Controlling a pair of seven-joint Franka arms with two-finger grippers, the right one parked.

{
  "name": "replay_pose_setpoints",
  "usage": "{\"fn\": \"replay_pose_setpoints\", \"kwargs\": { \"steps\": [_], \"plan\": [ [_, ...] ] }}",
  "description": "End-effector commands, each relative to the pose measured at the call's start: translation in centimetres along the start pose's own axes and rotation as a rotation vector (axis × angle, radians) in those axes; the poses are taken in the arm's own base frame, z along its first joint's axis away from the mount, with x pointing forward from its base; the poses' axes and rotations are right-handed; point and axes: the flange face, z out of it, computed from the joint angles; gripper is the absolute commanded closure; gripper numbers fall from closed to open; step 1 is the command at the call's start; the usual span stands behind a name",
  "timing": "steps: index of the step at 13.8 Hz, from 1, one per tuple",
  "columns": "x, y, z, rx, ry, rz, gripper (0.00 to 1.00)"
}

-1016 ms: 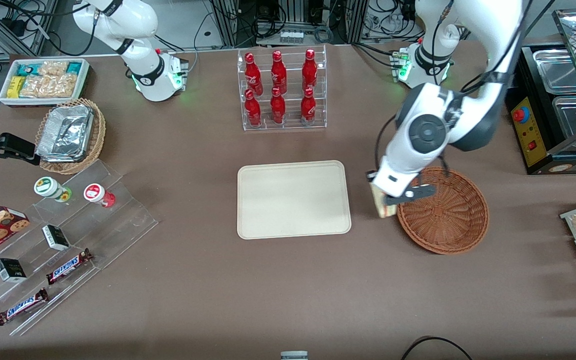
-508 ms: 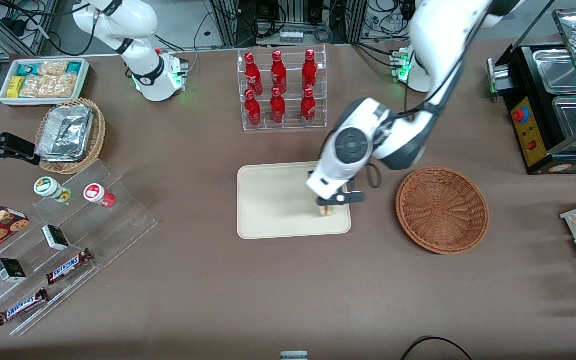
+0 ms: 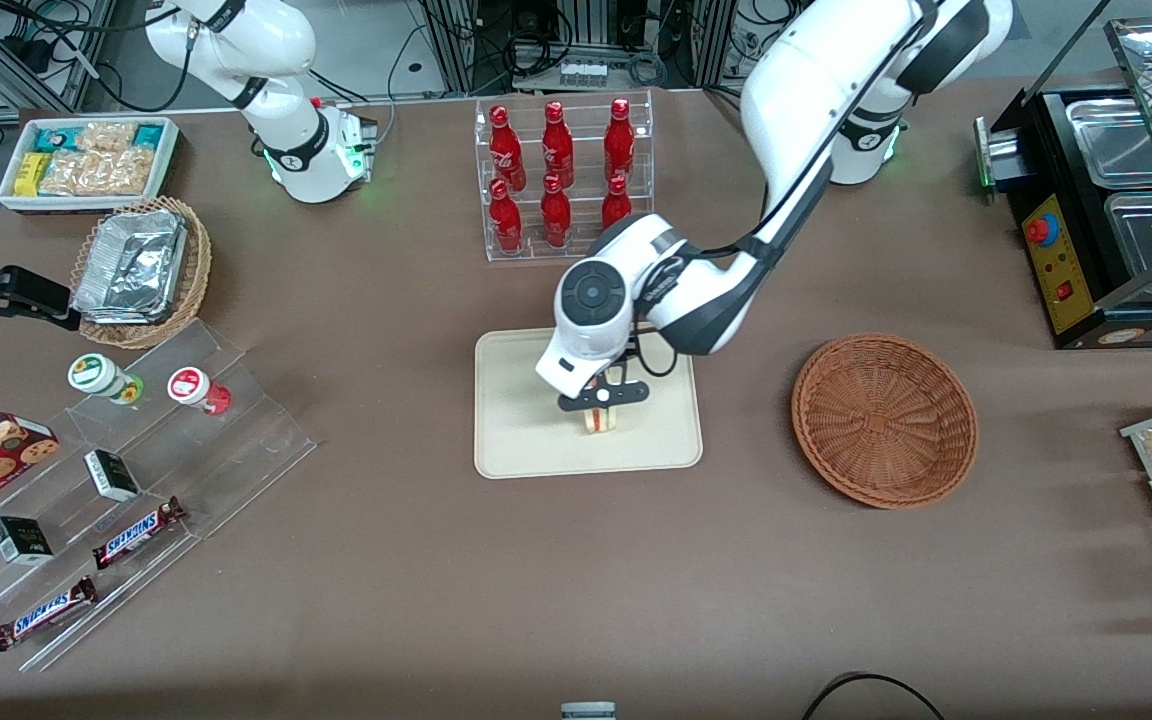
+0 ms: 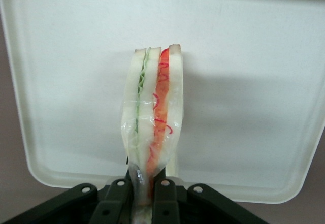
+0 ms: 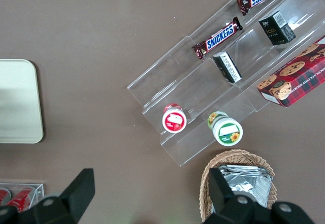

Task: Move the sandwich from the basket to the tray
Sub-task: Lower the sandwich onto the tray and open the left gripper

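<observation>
Six red bottles (image 3: 561,180) in a clear rack; Snickers bars (image 3: 139,531) on acrylic steps.

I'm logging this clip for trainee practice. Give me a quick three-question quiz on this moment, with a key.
1. True or false: the basket holds nothing.
2. What is the gripper shut on?
3. The gripper hangs above: A) the tray B) the basket C) the bottle rack

Key:
1. True.
2. The sandwich, pinched at one end between the fingers.
3. A

A robot lab staged as a snack shop: cola bottles (image 3: 556,180) on racks, cabling around the table (image 3: 386,560)
</observation>
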Motion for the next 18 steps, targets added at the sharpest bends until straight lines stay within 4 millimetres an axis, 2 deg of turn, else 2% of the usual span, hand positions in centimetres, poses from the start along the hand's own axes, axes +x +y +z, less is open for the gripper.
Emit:
{"fn": "replay_pose_setpoints", "kwargs": {
  "steps": [1,10,11,12,13,15,18],
  "plan": [
    [0.3,0.8,-0.2,0.009,0.022,-0.011,1.00],
    [1.0,0.8,2.3,0.030,0.066,-0.054,1.00],
    [1.1,0.9,2.4,0.025,0.067,-0.054,0.89],
    [1.2,1.0,2.9,0.023,0.065,-0.055,0.49],
    [1.2,1.0,2.9,0.020,0.066,-0.053,0.01],
    [1.2,1.1,2.4,0.014,0.072,-0.053,0.00],
    [1.6,0.8,-1.3,-0.004,0.075,-0.070,0.00]
  ]
}}
